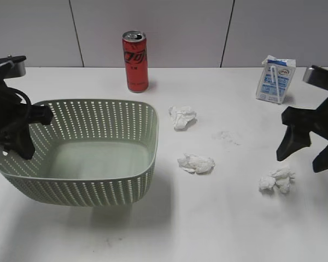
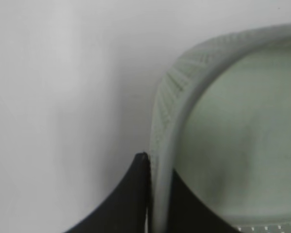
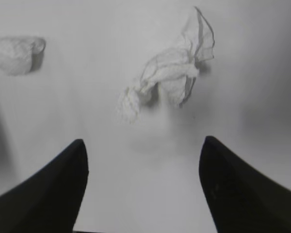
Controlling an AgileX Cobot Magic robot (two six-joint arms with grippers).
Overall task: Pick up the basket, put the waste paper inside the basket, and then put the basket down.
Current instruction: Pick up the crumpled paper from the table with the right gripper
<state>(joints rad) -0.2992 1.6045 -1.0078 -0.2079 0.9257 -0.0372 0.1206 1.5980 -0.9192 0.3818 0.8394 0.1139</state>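
Basket (image 1: 98, 164): rim clamped in my left gripper (image 2: 153, 194), tilted. Right gripper (image 3: 143, 189): jaws apart above nearest waste paper (image 3: 167, 80); I should descend centred before closing.

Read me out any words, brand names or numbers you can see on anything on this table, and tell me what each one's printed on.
Red can: black lettering down its side, too stylised and small to read.
Blue-and-white carton: a small oval mark near the top and fine print below, both too blurred to read.
Basket and the three paper wads: no text.
Wrist views: none.
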